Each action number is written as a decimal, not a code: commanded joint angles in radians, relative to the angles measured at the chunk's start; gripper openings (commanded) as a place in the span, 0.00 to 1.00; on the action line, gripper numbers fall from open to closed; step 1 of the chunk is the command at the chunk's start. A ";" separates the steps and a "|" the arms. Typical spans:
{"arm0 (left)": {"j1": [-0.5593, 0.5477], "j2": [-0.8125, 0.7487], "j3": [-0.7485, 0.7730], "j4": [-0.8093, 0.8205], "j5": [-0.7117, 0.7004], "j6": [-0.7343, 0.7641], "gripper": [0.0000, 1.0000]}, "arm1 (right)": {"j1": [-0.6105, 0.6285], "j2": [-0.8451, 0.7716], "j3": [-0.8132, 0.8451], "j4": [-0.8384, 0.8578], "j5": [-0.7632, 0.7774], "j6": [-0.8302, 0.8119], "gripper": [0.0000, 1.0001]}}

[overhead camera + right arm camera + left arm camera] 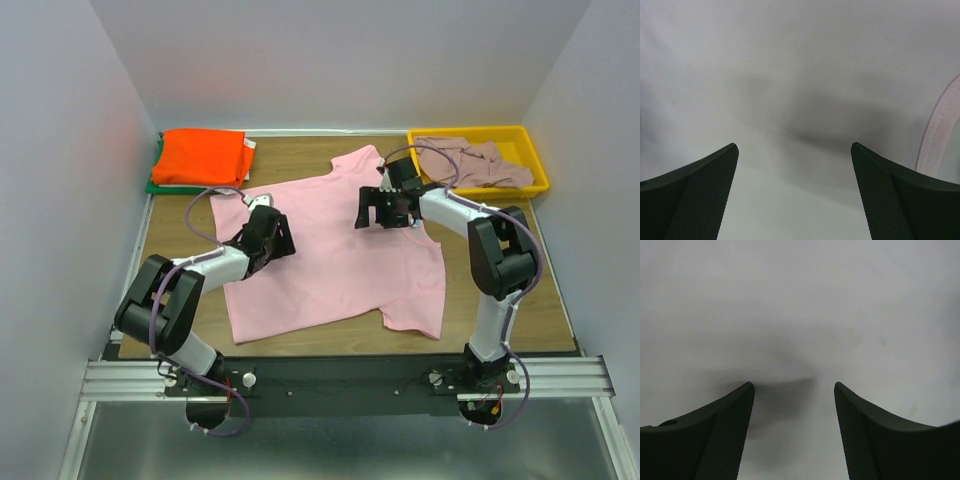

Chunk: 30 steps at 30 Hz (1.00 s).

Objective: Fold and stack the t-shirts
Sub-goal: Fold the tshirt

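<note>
Noting left gripper point(274, 238) and right gripper point(385, 211) both spread wide, empty, poised over light pink t-shirt point(330, 275) lying flat, unfolded, mid-table. Recording orange t-shirt point(200, 155) folded atop green t-shirt point(155, 185), far left. Finding mauve t-shirt point(470, 160) crumpled in yellow tray point(480, 190). Judging roughly half remaining.

left claw point(280, 238), right claw point(374, 212) hang over pink t-shirt point(330, 275), jaws seemingly apart.
</note>
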 commanded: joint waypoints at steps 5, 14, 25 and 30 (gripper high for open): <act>0.001 0.059 0.087 -0.014 -0.018 0.028 0.73 | -0.004 0.047 -0.005 -0.002 0.084 0.054 1.00; 0.026 0.188 0.230 -0.080 0.016 0.080 0.73 | -0.018 0.056 0.003 -0.003 0.110 0.086 1.00; 0.102 0.314 0.409 -0.162 0.091 0.153 0.73 | -0.061 0.089 0.041 -0.008 0.104 0.126 1.00; 0.132 0.370 0.507 -0.193 0.127 0.177 0.73 | -0.070 0.110 0.073 -0.008 0.093 0.137 1.00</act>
